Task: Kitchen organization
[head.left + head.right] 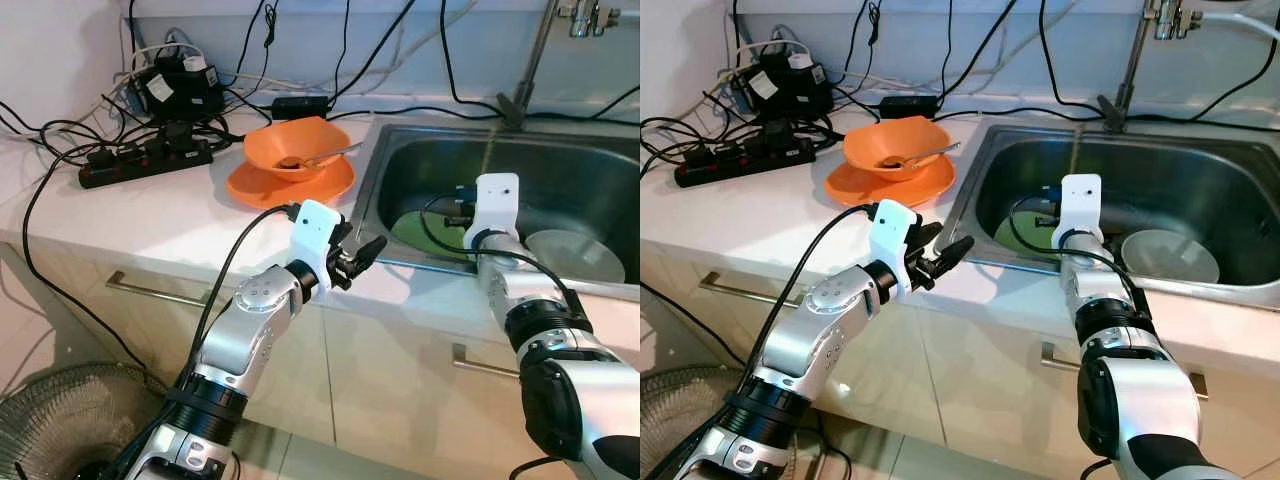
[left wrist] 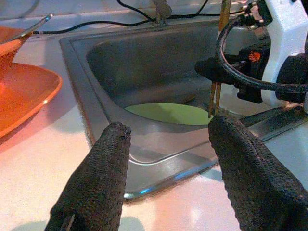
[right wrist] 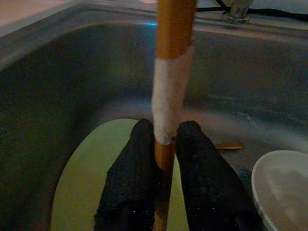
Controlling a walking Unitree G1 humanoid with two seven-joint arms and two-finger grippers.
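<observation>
My right gripper is over the steel sink, shut on a wooden stick with a white taped band, held upright. Under it a green plate lies on the sink floor, beside a white bowl. My left gripper hovers open over the counter's front edge at the sink's left corner, nothing between its fingers. An orange bowl with a spoon in it sits on an orange plate on the counter.
A black power strip and a tangle of cables lie at the back left of the counter. The faucet stands behind the sink. A small wooden piece lies on the sink floor. A fan stands on the floor at lower left.
</observation>
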